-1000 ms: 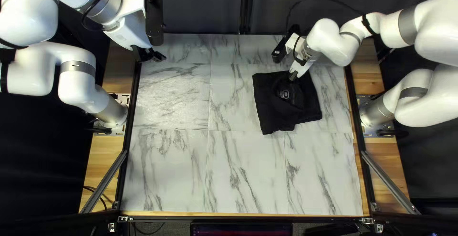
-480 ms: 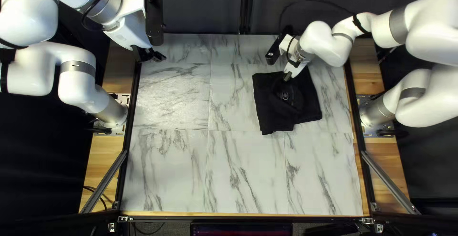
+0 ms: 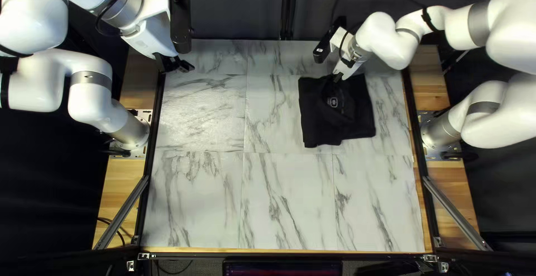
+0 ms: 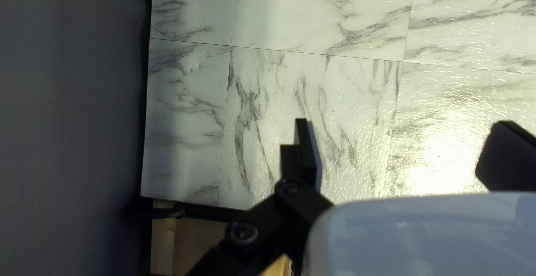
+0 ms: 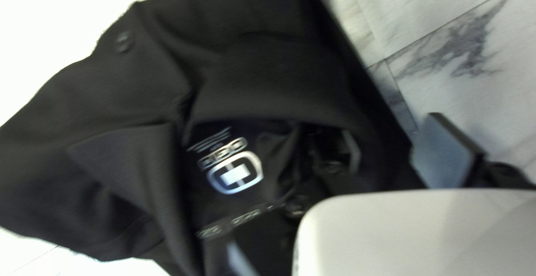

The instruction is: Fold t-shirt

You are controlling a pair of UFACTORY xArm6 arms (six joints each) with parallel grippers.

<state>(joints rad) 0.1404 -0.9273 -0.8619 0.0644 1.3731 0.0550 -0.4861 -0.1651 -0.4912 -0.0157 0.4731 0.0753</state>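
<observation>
The black shirt (image 3: 357, 120) lies folded on the table (image 3: 279, 198), near the far edge and closer to the right edge. A white mark (image 3: 333, 102) shows inside its neck. The right gripper (image 3: 337, 77) is at the neck, one finger (image 5: 353, 150) inside and one outside, standing apart with cloth between. The left gripper (image 3: 180, 65) is up by the far left corner, jaws spread wide, holding nothing.

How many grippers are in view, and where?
2: left gripper near the table's far corner, left of the top left view; right gripper at the black shirt's collar.
</observation>
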